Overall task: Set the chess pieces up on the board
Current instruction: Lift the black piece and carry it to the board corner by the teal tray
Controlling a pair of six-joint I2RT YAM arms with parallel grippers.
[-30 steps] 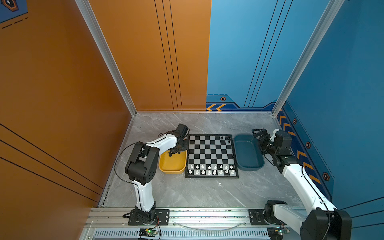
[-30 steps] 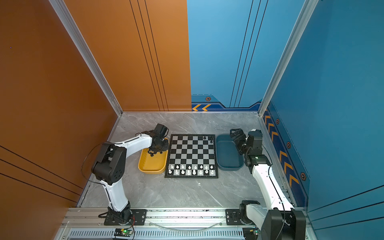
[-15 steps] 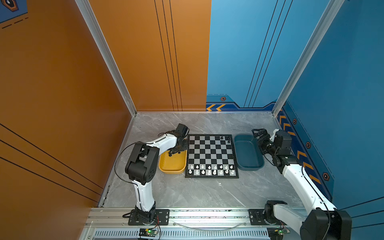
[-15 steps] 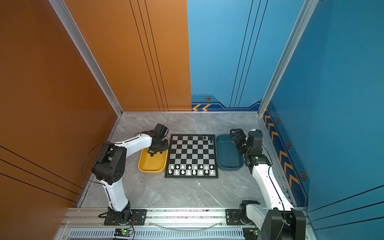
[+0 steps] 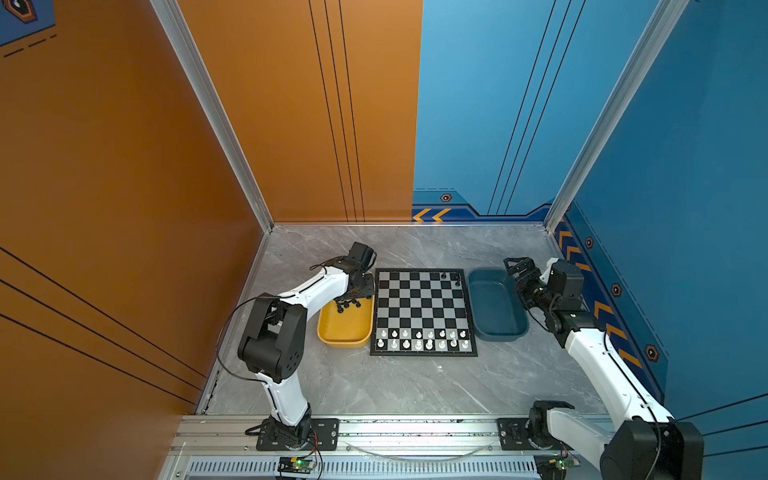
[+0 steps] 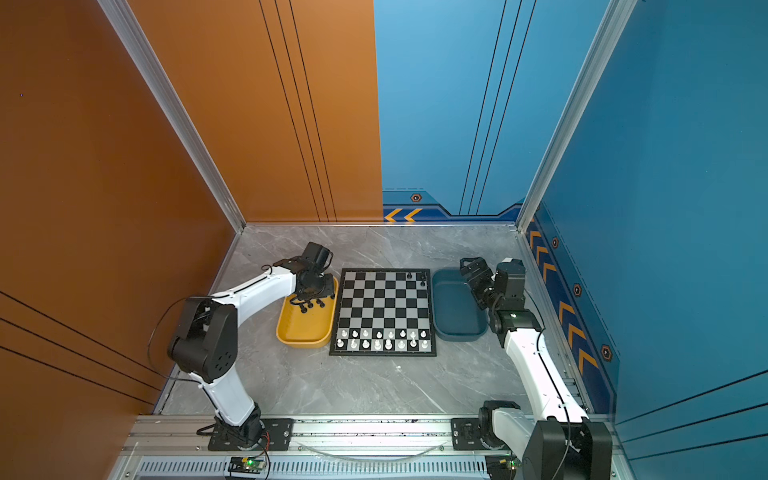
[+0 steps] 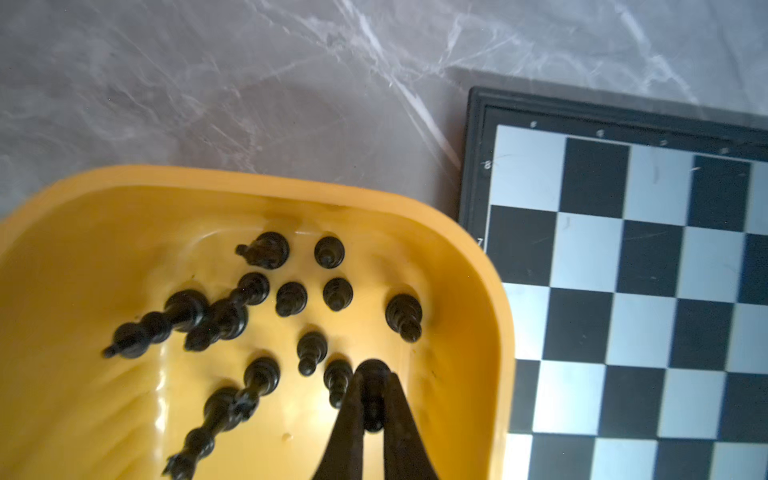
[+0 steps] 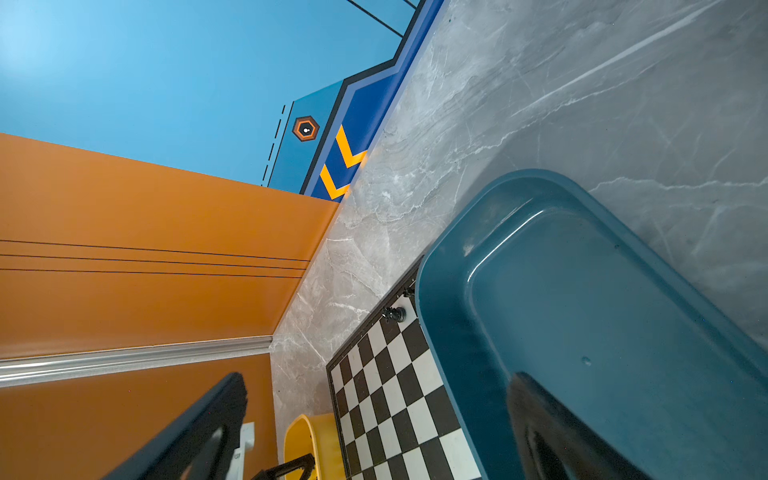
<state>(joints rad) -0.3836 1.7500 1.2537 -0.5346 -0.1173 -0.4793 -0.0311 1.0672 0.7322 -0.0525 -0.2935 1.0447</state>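
Note:
The board (image 5: 424,308) (image 6: 384,309) lies flat mid-table. Several black chess pieces (image 7: 291,297) stand or lie in the far end of the yellow tray (image 7: 83,249) (image 5: 345,332), left of the board. My left gripper (image 7: 372,390) (image 5: 355,291) reaches down into that tray. It is shut on one upright black piece (image 7: 372,374) near the tray wall closest to the board. Two black pieces (image 5: 444,275) (image 6: 422,279) stand at the board's far right corner. My right gripper (image 8: 378,382) (image 5: 515,266) hangs open over the far end of the dark blue tray (image 8: 582,311), holding nothing.
White chessmen (image 5: 422,338) fill the board's two near rows. The dark blue tray (image 5: 496,307) lies right of the board with nothing showing in it. Orange and blue walls close in the grey marble table (image 5: 374,386) on three sides.
My left gripper's jaws have closed onto the black piece in the yellow tray. My left arm has risen a little; my right arm has not visibly shifted.

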